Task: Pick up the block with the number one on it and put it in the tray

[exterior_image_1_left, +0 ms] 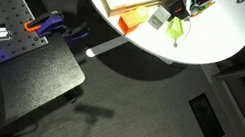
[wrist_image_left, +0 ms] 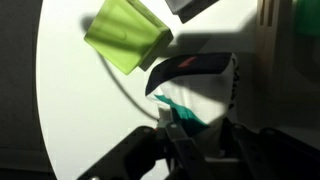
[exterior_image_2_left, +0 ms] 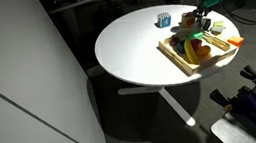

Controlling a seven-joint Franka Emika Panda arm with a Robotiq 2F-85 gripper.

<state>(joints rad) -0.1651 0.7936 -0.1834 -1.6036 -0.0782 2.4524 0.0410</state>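
In the wrist view my gripper point(wrist_image_left: 198, 135) is shut on the block with the number one point(wrist_image_left: 195, 88), a small cube with teal sides and a white face, held above the white table. In both exterior views the gripper point(exterior_image_1_left: 181, 8) point(exterior_image_2_left: 199, 17) hangs just beyond the far edge of the tray point(exterior_image_1_left: 123, 18) point(exterior_image_2_left: 173, 57). The tray is light wood and holds fruit-like toys. The block itself is too small to make out in the exterior views.
A light-green block point(wrist_image_left: 125, 35) point(exterior_image_1_left: 177, 30) lies on the round white table point(exterior_image_2_left: 130, 46) near its edge, beside a pale white cube point(exterior_image_1_left: 159, 19). A small blue-and-white object point(exterior_image_2_left: 164, 19) stands farther out on the table. The floor around is dark.
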